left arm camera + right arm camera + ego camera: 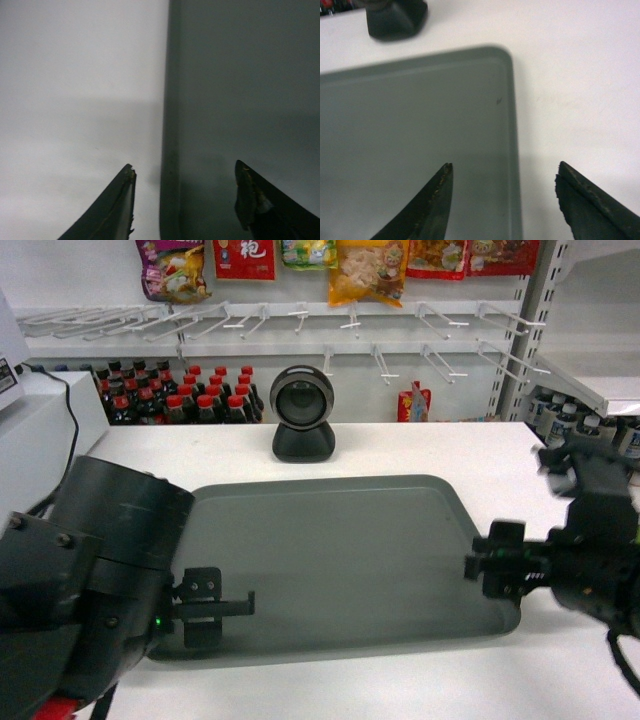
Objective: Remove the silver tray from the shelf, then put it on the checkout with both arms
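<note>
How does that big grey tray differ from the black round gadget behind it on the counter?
The tray is flat, wide and grey-green; the scanner is compact, black and stands upright. The tray lies nearer the robot, between the left gripper and right gripper; the scanner sits beyond its far edge, apart from it. Both rest on the white checkout.

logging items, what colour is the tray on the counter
Matte grey-green tray, plain apart from a tiny dark speck near one corner; clearest in the head view.

White Chinese character, seemingly "袍", printed on hanging red snack packet [244,257], other packet print blurred, unreadable
</note>
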